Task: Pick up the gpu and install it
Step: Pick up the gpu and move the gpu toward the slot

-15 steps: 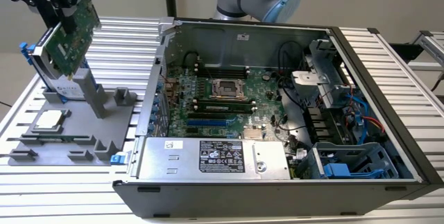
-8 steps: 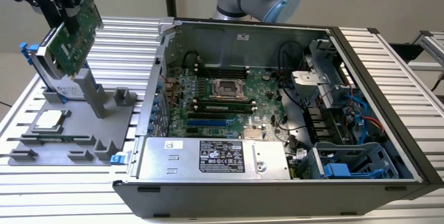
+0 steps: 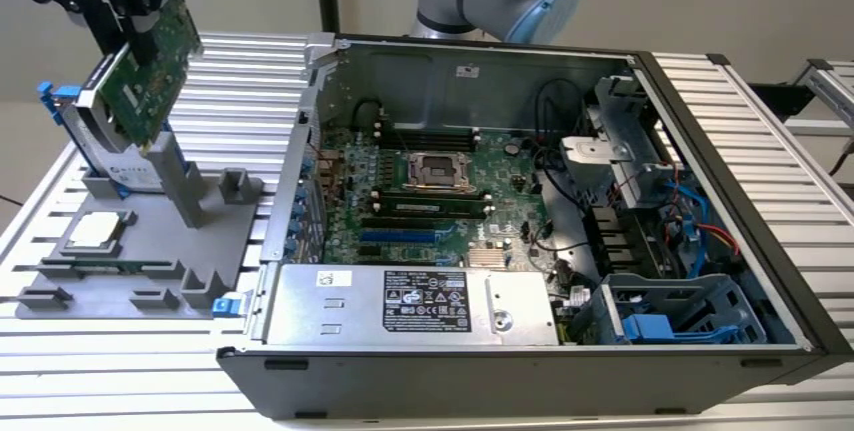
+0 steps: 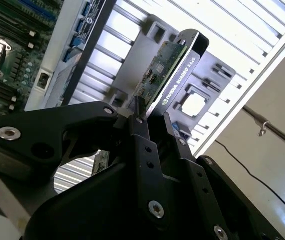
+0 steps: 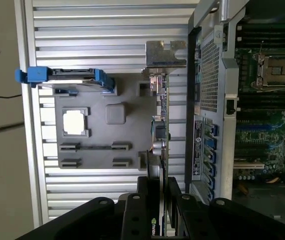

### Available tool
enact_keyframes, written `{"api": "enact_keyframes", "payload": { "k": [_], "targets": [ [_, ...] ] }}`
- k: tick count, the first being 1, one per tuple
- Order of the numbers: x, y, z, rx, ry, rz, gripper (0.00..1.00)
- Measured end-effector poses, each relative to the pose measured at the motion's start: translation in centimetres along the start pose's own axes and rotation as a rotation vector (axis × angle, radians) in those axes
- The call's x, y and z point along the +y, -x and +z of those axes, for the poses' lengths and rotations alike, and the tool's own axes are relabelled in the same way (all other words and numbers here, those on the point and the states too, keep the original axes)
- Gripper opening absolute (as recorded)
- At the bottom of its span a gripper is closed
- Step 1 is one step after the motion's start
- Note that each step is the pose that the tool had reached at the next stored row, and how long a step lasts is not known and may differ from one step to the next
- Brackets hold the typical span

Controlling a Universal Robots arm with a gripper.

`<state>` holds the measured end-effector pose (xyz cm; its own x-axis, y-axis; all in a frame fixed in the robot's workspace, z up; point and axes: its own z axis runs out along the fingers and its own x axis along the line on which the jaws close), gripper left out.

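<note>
gpu [image 3: 144,66] | green board, silver end bracket | tilted | clamped in gripper [image 5: 158,189]

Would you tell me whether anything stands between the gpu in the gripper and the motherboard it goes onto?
Yes: the gripper is shut on the gpu beside the computer case, and the case's slotted wall stands between card and motherboard. The case's open side leaves the board uncovered.

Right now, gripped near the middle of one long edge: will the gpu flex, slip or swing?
Probably stiff: the gpu looks straight edge-on in the first wrist view. The gripper pinches just one long edge, near its middle, so the card may pivot if bumped. Likely fragile, since bare board components are exposed.
</note>
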<state>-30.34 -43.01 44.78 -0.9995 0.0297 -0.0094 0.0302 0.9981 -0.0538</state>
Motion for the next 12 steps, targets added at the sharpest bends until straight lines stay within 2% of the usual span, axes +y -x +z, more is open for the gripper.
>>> {"api": "enact_keyframes", "payload": {
  "k": [12],
  "targets": [
    [0.02,0.62,0.0,0.0001,0.0,0.0,0.0]
  ]
}}
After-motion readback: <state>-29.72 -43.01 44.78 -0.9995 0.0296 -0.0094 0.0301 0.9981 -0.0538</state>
